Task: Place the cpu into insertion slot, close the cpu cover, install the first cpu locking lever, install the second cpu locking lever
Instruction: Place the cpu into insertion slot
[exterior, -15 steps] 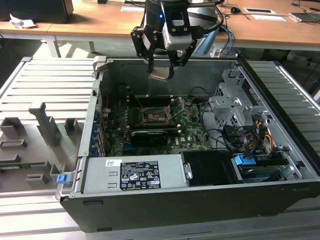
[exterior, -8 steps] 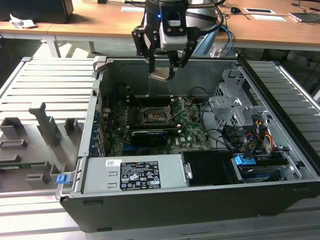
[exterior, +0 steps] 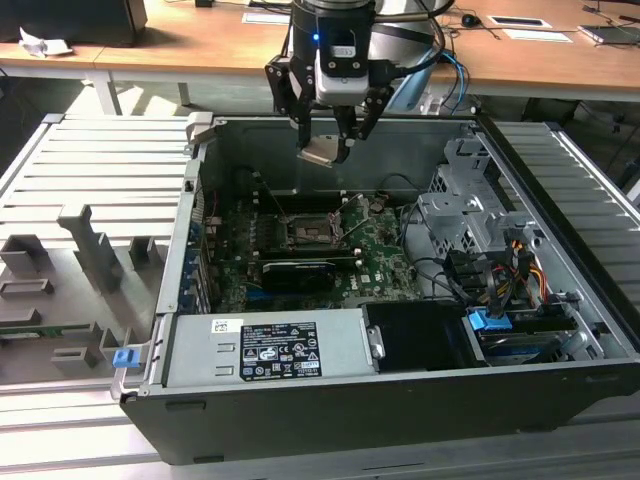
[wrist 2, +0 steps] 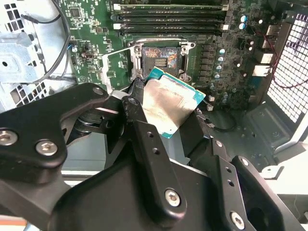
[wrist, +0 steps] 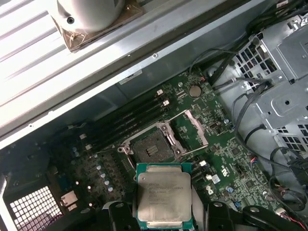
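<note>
My gripper (exterior: 326,148) hangs above the open computer case, shut on the cpu (exterior: 324,154), which it holds tilted and well clear of the green board. In both wrist views the cpu (wrist: 163,195) (wrist 2: 168,103) shows its silvery-grey top with a green rim, clamped by its edges between the black fingers (wrist 2: 137,120). The insertion slot (exterior: 308,232) (wrist: 153,146) (wrist 2: 160,60) lies uncovered on the board below, its dark centre showing. The cpu cover (wrist: 195,129) is swung up beside the slot. Thin metal levers (exterior: 352,212) stick up next to it.
A long black card (exterior: 298,272) lies on the board in front of the slot. A grey power supply (exterior: 265,350) fills the case's near side. A metal drive cage (exterior: 470,210) and cable bundles (exterior: 500,270) sit at the exterior view's right. Memory slots (wrist 2: 168,19) run beside the socket.
</note>
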`<state>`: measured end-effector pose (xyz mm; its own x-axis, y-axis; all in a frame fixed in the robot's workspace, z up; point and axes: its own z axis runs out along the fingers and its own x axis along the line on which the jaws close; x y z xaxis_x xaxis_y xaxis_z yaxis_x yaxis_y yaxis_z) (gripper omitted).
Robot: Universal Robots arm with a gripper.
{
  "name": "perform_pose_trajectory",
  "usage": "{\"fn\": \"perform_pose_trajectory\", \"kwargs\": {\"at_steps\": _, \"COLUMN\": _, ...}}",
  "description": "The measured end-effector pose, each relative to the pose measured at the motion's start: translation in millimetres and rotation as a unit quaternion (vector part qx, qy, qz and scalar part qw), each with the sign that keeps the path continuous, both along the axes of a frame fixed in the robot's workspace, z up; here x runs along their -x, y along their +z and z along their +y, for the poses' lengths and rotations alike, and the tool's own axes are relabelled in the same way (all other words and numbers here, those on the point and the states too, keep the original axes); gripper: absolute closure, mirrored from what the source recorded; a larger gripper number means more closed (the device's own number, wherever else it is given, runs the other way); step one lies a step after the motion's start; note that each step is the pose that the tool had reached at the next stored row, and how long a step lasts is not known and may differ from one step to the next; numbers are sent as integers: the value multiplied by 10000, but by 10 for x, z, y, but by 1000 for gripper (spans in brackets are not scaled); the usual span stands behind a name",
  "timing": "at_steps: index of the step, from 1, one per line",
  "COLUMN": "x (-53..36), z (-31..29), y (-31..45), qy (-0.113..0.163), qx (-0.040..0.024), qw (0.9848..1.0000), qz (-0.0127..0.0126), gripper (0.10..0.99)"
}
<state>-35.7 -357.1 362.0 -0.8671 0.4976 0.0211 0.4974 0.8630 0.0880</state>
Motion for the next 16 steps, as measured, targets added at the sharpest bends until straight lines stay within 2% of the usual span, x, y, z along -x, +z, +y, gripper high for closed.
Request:
{"fn": "perform_pose_trajectory", "kwargs": {"at_steps": 6, "x": 0, "z": 0, "y": -37, "qy": -42, "qx": 7, "qw": 10000, "qz": 0, "gripper": 545}}
{"fn": "perform_pose_trajectory", "kwargs": {"at_steps": 11, "x": 0, "z": 0, "y": -51, "qy": -285, "qx": 7, "qw": 9996, "qz": 0, "gripper": 545}}
{"fn": "perform_pose_trajectory", "kwargs": {"at_steps": 16, "x": 0, "z": 0, "y": -61, "qy": -575, "qx": 7, "qw": 9983, "qz": 1, "gripper": 545}}
